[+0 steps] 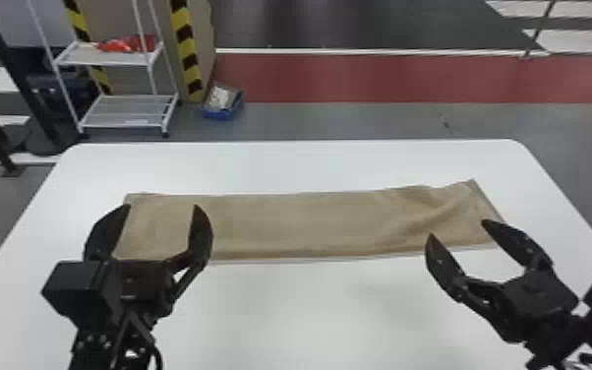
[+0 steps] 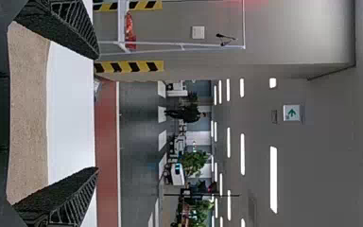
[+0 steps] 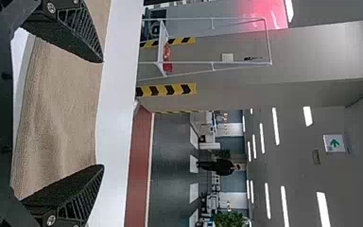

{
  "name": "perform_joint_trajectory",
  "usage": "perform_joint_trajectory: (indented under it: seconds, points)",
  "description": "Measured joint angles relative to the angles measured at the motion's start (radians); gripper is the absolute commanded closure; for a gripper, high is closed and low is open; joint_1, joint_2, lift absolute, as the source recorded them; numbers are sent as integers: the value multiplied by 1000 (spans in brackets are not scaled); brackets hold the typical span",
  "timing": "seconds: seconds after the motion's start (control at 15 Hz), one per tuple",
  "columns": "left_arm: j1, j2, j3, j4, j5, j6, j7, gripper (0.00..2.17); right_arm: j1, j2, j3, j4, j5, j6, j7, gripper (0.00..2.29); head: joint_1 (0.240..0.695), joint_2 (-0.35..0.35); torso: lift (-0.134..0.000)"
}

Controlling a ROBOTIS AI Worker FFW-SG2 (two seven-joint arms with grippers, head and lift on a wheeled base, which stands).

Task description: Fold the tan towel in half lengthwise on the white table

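The tan towel (image 1: 300, 224) lies as a long strip on the bench (image 1: 285, 305); I judge it is already doubled. Near the towel's two ends, the left gripper (image 1: 162, 206) and the right gripper (image 1: 457, 229) have their jaws wide apart, holding nothing. For good finishing, the wavy right end should be smoothed gently, without moving the long edges. The head view gives the towel's whole outline; the right wrist view, its ripples from close.

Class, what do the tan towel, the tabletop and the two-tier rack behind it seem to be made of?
Tan towel: woven cotton or similar cloth, matte; it creases softly and shows a fine nap.
White tabletop: probably laminate or plastic, smooth with a slight sheen, judging by its soft pale glare.
Rack: likely white-painted metal, given its thin, straight posts and slim bars.
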Motion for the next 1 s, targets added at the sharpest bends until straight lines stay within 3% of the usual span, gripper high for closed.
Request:
perform_joint_trajectory:
  seconds: [1.0]
  points:
    - [-2, -5, 3, 10, 7, -7, 0, 39, 18, 0, -6, -1, 1, -48, -20, 97, 695, -13, -123]
